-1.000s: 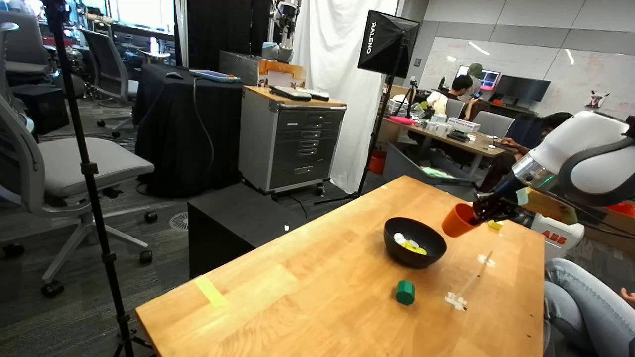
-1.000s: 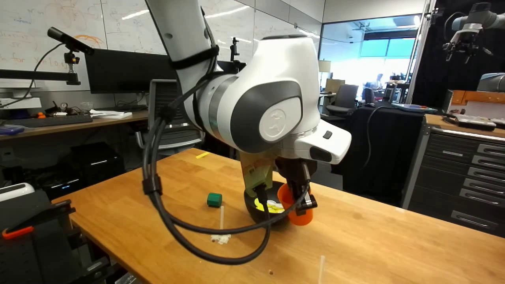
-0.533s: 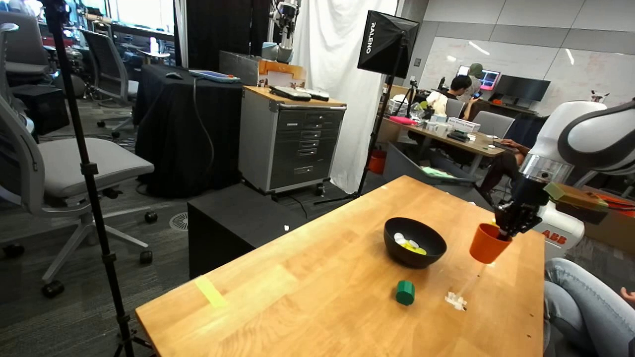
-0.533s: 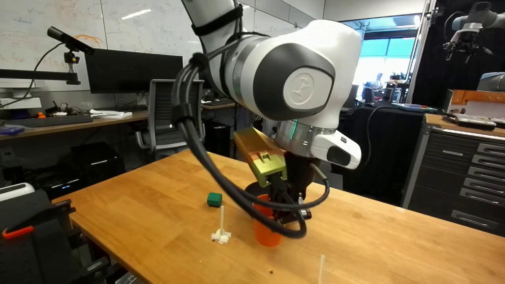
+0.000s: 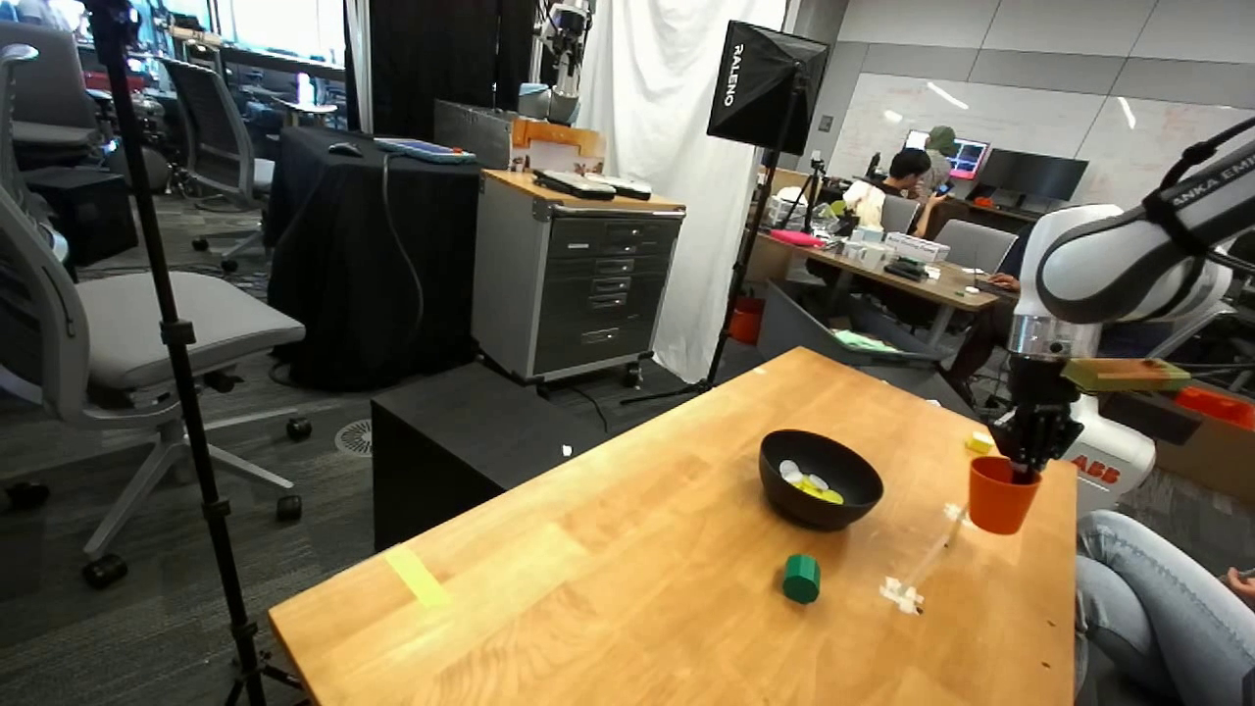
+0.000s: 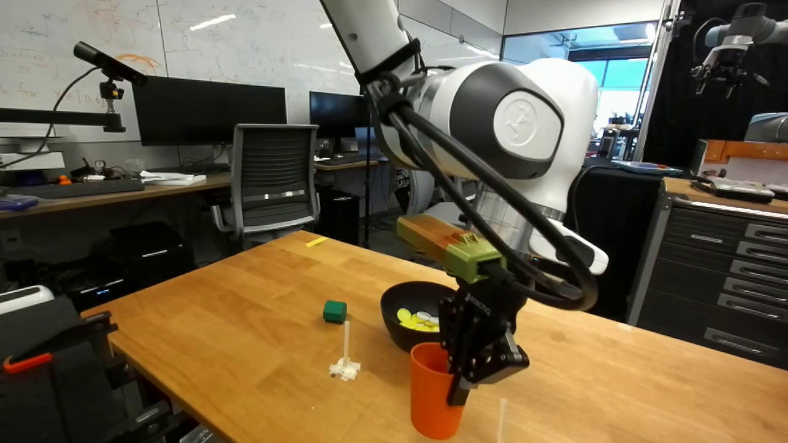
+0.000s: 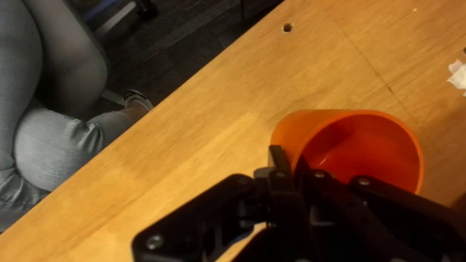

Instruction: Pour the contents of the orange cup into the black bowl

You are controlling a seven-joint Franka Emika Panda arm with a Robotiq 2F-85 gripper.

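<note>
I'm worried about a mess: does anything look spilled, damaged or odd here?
No spill stands out: the small yellow and white pieces lie inside the black bowl. The orange cup, pinched at its rim by the gripper, shows no damage. Only the ragged white tape on the wooden table looks odd, its edges torn and untidy.

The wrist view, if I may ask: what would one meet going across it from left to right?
A person's jeans, a shoe, the orange cup, a bit of white tape.
</note>
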